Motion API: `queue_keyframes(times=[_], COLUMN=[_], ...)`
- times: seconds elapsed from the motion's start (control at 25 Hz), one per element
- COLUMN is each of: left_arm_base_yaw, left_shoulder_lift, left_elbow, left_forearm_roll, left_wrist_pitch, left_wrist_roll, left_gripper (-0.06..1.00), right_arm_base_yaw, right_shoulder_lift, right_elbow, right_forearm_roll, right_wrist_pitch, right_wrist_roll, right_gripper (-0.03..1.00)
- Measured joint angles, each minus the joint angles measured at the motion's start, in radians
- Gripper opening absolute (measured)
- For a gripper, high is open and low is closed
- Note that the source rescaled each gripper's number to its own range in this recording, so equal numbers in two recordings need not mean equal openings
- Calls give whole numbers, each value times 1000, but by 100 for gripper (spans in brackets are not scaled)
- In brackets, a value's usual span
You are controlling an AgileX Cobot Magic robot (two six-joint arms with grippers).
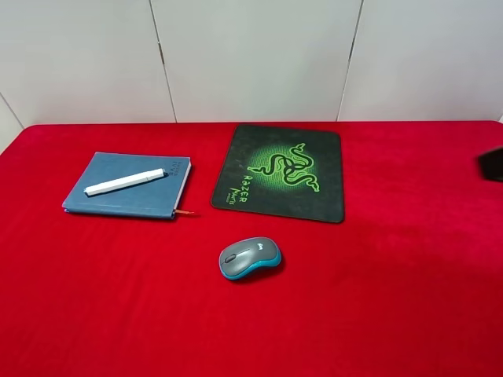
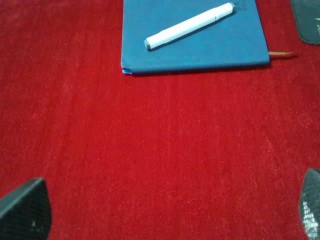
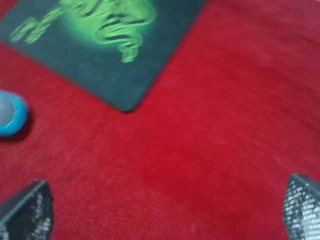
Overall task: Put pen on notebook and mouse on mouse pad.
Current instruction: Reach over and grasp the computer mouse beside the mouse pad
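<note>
A: Logging handling first; the mouse is looking light, rigid, smooth plastic, probably a bit slippery on its domed grey top; I'm suggesting a pinch across the two blue sides, low and near the middle, since the top is curving away.

B: Agreeing; the shell is not looking fragile, but a tight squeeze over the wheel is risking a click or a slip; where is it sitting?

A: It's lying on the red cloth, just in front of the mouse pad, near the pad's front edge, apart from it, not touching; the pen is already lying across the notebook, so I'm judging that half done.

B: And the hands?

A: The right gripper is hanging with its fingers wide apart, holding nothing; its wrist view is showing the mouse only at the frame's edge, off to one side of the fingers, not between them, with the pad's corner ahead; so I'm judging it needs to shift sideways toward the mouse; the view is blurry.

B: Left one?

A: The left gripper is also spread open and empty, hovering over bare cloth, well apart from the notebook ahead of it.
</note>
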Motion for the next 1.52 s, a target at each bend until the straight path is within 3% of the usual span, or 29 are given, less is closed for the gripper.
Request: queue_keyframes(times=[0.28,0.56,0.92,1.52], left_arm_base_yaw=[0,0,0,0], left_shoulder_lift=[0,0,0,0], left_elbow=[0,0,0,0], left_forearm_roll=[0,0,0,0], left_wrist_pitch=[0,0,0,0], left_wrist_roll=[0,0,0,0], left_gripper=[100,100,100,100], right_arm_base_yaw=[325,513,604,610], right_shoulder_lift=[365,641,881,1159], right_elbow=[-81,-89,-103,-380], right_forearm_roll=[-134,-218,-227,-150], right_wrist_pitch=[-49,-167,-326,-201], right_wrist_roll=[-60,-140,-275,-399], right_gripper=[100,100,100,100])
